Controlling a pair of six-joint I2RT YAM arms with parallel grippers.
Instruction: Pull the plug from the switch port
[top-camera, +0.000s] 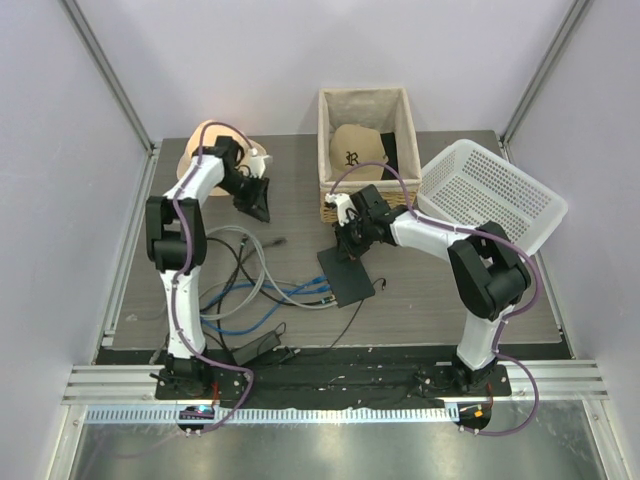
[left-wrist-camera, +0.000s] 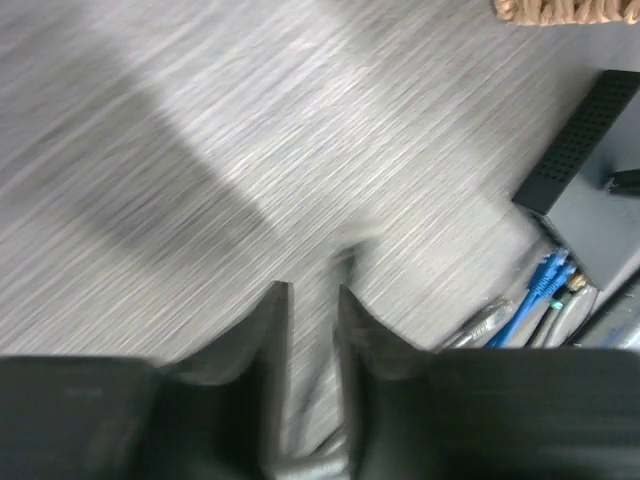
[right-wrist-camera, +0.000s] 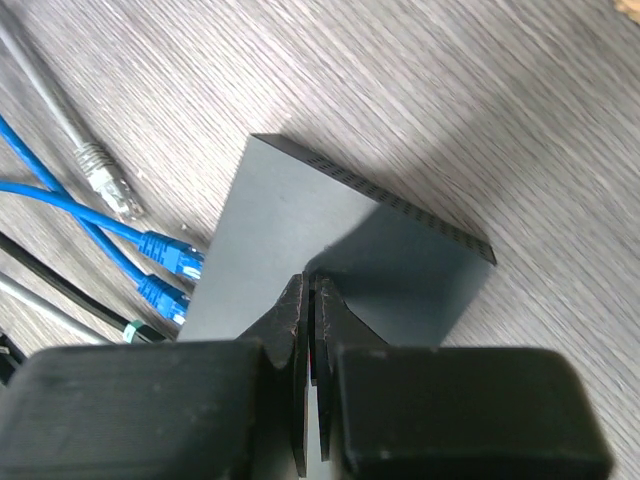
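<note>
The switch (top-camera: 345, 275) is a flat dark-grey box lying mid-table, also seen in the right wrist view (right-wrist-camera: 300, 215) and the left wrist view (left-wrist-camera: 600, 200). Two blue plugs (right-wrist-camera: 165, 270) sit at its port edge (left-wrist-camera: 548, 275). A grey-cabled plug (right-wrist-camera: 105, 180) with a metal tip lies loose on the table, apart from the switch (top-camera: 280, 241). My right gripper (right-wrist-camera: 312, 280) is shut, its tips resting on the switch's top face (top-camera: 348, 235). My left gripper (top-camera: 258, 205) hangs over bare table left of the switch. Its jaws stand slightly apart (left-wrist-camera: 310, 290) around a blurred grey streak.
A wicker basket (top-camera: 330, 150) with a tan cap stands behind the switch, a white plastic basket (top-camera: 490, 190) to its right. A tan hat (top-camera: 205, 140) lies at the back left. Tangled grey, blue and black cables (top-camera: 240, 290) and a black adapter (top-camera: 258, 350) lie near the front.
</note>
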